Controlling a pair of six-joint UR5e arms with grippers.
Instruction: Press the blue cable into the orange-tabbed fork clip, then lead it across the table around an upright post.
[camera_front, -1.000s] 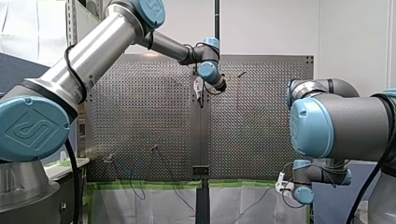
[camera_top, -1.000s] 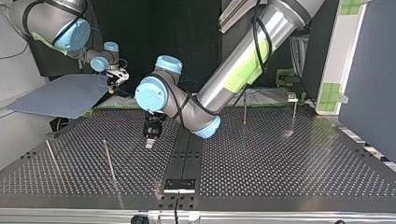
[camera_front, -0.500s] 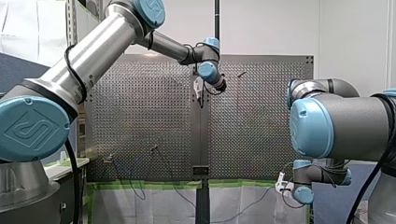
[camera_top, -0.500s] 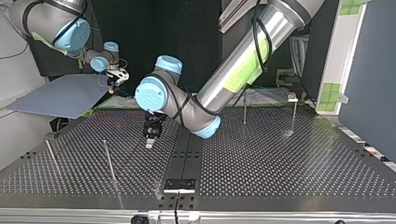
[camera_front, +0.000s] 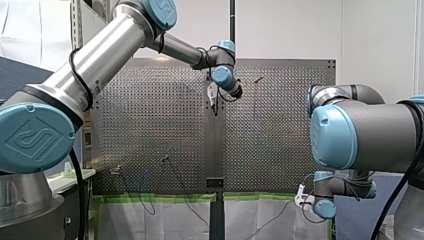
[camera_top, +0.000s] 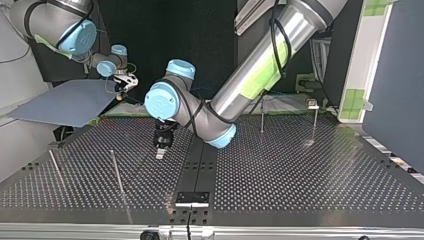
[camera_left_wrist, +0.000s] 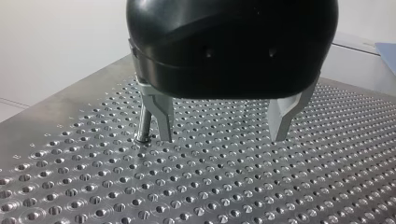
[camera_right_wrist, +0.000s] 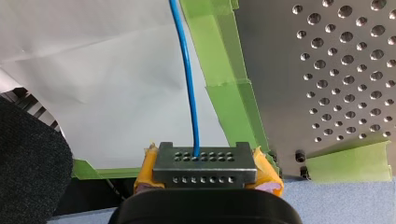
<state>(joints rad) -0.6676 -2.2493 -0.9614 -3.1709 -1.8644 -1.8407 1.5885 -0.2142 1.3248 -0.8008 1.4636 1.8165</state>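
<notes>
A perforated metal desk (camera_top: 300, 170) fills the scene. The robot's left arm (camera_top: 260, 65) reaches out over the middle of the desk, and its right arm (camera_top: 60, 25) is folded back beyond the desk's border.

Ahead of the right end effector (camera_right_wrist: 204, 157) lies a white sheet (camera_right_wrist: 93, 56), and a blue-grey panel (camera_top: 65, 102) sits beside its body. Strips of green tape (camera_right_wrist: 219, 56) run forward from it along the border of the desk.

The left end effector (camera_left_wrist: 222, 137) is black with metal fingers (camera_left_wrist: 161, 112). It points down at the desk with its jaws spread wide and nothing between them. The fingertips sit low over the holes, but it is not clear whether they touch the surface. An upright post (camera_left_wrist: 144, 125) stands just beside the outer face of one finger, outside the gap.

The right end effector is drawn in narrow. Its yellow pads (camera_right_wrist: 145, 170) flank a grey holed block (camera_right_wrist: 205, 175). The blue cable (camera_right_wrist: 187, 70) is gripped there, coming out of the middle of the block and running straight ahead of the end effector. It passes over the white sheet, just beside the green tape, until it leaves the view. The cable is well apart from the left end effector and from the post beside it.
</notes>
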